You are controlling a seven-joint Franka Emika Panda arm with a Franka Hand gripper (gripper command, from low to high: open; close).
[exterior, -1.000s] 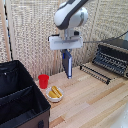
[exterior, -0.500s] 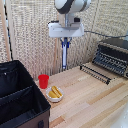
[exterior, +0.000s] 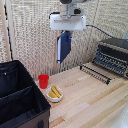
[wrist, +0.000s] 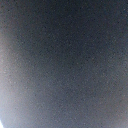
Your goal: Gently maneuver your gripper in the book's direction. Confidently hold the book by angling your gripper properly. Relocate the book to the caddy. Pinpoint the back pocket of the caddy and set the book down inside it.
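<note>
My gripper (exterior: 64, 34) is high above the wooden table, near the top of the exterior view, and is shut on the dark navy book (exterior: 62, 47). The book hangs upright below the white hand, well clear of the table. The black fabric caddy (exterior: 20, 100) stands at the exterior view's lower left, with a thin divider (exterior: 17, 93) splitting it into a back pocket (exterior: 14, 79) and a front one. The book is up and toward the exterior view's right of the caddy. The wrist view is filled by a blurred dark blue-grey surface (wrist: 64, 60), the book close to the lens.
A red cup (exterior: 44, 81) and a small white bowl with yellow food (exterior: 54, 93) stand on the table beside the caddy. A black toaster oven (exterior: 113, 56) with a pulled-out rack (exterior: 95, 73) is at the exterior view's right. A woven screen stands behind.
The gripper has risen with the book: the book hung lower a second ago and is now much higher above the table.
</note>
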